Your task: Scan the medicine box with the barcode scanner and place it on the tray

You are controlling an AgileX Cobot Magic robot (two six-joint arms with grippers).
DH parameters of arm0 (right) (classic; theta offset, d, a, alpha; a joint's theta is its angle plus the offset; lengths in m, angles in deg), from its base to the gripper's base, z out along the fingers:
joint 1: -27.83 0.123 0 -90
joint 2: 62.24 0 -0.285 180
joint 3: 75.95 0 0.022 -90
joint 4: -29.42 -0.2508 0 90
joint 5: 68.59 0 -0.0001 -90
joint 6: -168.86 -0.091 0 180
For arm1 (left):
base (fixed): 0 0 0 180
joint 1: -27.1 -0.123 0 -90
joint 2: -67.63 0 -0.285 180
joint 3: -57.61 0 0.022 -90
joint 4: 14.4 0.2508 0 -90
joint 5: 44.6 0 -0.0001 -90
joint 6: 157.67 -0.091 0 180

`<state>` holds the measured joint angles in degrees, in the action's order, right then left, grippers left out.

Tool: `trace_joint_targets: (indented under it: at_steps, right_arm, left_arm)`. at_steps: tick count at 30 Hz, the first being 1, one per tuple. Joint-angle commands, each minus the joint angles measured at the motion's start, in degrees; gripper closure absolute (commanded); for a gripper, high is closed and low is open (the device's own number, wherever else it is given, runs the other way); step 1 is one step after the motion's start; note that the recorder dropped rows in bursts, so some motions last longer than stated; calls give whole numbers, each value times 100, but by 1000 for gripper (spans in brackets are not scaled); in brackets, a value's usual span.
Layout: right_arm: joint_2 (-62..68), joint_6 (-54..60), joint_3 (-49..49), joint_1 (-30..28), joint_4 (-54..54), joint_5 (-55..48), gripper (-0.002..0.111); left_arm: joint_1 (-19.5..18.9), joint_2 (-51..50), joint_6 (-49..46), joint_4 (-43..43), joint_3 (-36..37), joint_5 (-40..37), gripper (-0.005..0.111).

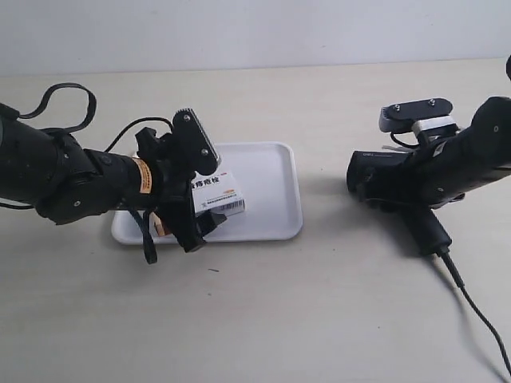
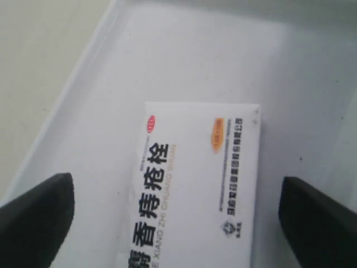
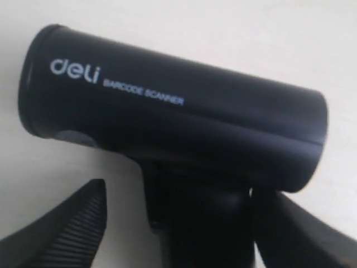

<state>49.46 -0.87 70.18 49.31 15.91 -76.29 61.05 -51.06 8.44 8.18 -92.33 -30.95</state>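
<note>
Left gripper (image 2: 175,223) has its 2 fingers (image 2: 39,215) spread wide apart, the medicine box (image 2: 195,184) between them with a clear gap on both sides, so I'm not clamping it. In the left wrist view the box looks to lie flat on the tray (image 2: 167,50) floor, printed face up. In the exterior view the box (image 1: 217,197) sits right at my gripper (image 1: 196,209), over the near left part of the tray (image 1: 271,187); whether it fully rests there or is still tilted I can't tell from that angle.

Right gripper (image 3: 173,223) has its 2 fingers either side of the barcode scanner (image 3: 173,125) handle. They are opening around it, contact edges partly hidden, and I read it as a release. The scanner (image 1: 399,179) is well apart from the tray, out toward my right arm, cable trailing away along the table (image 1: 263,319).

Progress, as a judgement: box is at or in the tray and let go, so placing looks basically done. Whether the scan happened can't be read from these frames. Left to do: pull the left gripper clear, and the right one clear of the scanner.

Orientation: the box's long axis runs straight out from my left gripper, along the line between the fingers, lettering running the same way. The end away from the gripper points toward the tray's middle. The scanner's boxy head lies crosswise to my right fingers, handle coming down between them. In the exterior view its head points toward the tray side.
</note>
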Motion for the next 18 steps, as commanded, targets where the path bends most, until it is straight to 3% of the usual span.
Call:
trace_joint_targets:
  at_steps: [1,5,8,10,12,14,16,18]
  right_arm:
    - [-443,-28,48,13,94,-292,25]
    - [-1346,-20,57,13,363,-899,24]
    - [-2270,-34,57,13,337,-1249,33]
    - [-2942,-34,11,24,296,-1321,49]
    - [-3703,-34,-99,22,128,-1179,69]
    - [-4442,-14,-359,22,-52,-853,92]
    - [-5042,-24,-734,22,-136,-524,108]
    - [-5562,-24,-1085,22,-151,-238,108]
  left_arm:
    - [-5,77,15,-29,-15,105,2]
    - [-5,680,3,-174,-15,-110,2]
    - [-5,1602,317,-427,-15,-658,7]
    - [-5,2249,815,-474,-15,-1106,25]
    - [-5,2890,1353,-482,15,-1603,56]
    - [-5,3560,1780,-482,257,-1627,101]
    - [-5,4130,1981,-516,648,-1426,104]
    - [-5,4758,2317,-548,1225,-1100,104]
